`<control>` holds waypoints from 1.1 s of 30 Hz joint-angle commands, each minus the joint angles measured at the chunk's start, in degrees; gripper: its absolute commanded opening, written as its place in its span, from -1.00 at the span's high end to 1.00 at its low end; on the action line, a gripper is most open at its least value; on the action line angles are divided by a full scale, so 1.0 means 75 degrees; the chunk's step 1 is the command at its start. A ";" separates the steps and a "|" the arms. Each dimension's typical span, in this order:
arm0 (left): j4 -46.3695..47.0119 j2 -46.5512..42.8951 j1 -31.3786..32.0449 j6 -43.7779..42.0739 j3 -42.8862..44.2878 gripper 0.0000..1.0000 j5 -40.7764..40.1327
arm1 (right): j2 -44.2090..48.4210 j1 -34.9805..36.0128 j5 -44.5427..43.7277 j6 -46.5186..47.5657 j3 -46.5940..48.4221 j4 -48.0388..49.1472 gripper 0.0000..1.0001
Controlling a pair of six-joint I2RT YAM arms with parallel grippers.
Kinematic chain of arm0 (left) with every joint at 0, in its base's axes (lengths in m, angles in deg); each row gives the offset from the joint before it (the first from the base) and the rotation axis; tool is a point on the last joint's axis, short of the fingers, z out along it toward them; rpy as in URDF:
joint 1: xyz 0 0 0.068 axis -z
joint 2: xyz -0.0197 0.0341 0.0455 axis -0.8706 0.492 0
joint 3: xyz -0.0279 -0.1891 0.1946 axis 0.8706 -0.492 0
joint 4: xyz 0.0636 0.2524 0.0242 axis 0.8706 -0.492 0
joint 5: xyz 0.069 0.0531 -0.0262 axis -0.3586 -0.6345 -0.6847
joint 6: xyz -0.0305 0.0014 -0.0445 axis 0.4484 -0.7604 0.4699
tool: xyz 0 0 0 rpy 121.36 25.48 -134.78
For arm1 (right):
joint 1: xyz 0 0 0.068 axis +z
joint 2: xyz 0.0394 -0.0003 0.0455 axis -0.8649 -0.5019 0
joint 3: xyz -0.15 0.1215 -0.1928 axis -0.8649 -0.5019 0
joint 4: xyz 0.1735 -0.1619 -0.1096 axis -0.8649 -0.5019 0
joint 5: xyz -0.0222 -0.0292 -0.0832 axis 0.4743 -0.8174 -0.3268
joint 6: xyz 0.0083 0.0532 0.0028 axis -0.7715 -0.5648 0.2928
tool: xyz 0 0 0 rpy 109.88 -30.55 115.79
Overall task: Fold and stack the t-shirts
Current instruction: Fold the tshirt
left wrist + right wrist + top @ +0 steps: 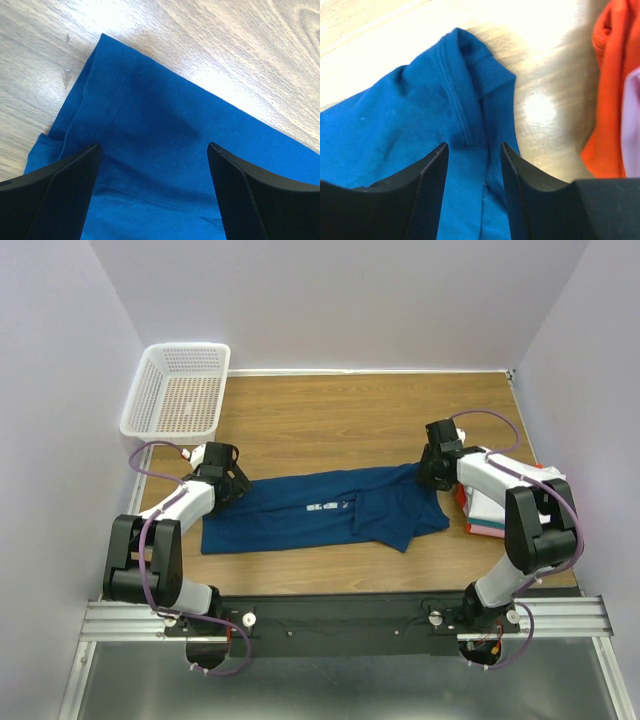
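A dark blue t-shirt (320,512) lies spread lengthwise across the table, its right part loosely folded over. My left gripper (238,488) hangs low over its left end, open wide; the left wrist view shows blue cloth (165,135) with a hemmed corner between the fingers of this gripper (154,147). My right gripper (430,472) is down at the shirt's far right corner. In the right wrist view its jaws (474,145) stand half closed astride a raised seam of the blue cloth (420,115). Folded orange-red (612,90) and pink (634,125) tees lie just to the right.
A white mesh basket (178,390) stands at the back left corner. The pile of folded tees (480,512) lies at the table's right edge, partly under my right arm. White walls close in the table on three sides.
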 commanded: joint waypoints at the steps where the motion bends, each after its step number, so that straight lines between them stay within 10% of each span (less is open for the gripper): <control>1: 0.0044 0.0197 -0.0073 -0.0102 -0.0057 -0.87 -0.0128 | -0.0275 0.0013 0.0040 0.0139 0.0271 0.0108 -0.05; 18: 0.0173 0.0303 -0.0108 -0.0090 -0.0092 -0.87 0.0036 | -0.0440 -0.0022 0.0262 0.0267 0.0388 0.0214 0.99; 33: 0.0103 0.0139 -0.0120 -0.0079 -0.0174 -0.87 -0.0151 | -0.0216 -0.0127 0.0099 0.0701 0.0881 0.0202 0.99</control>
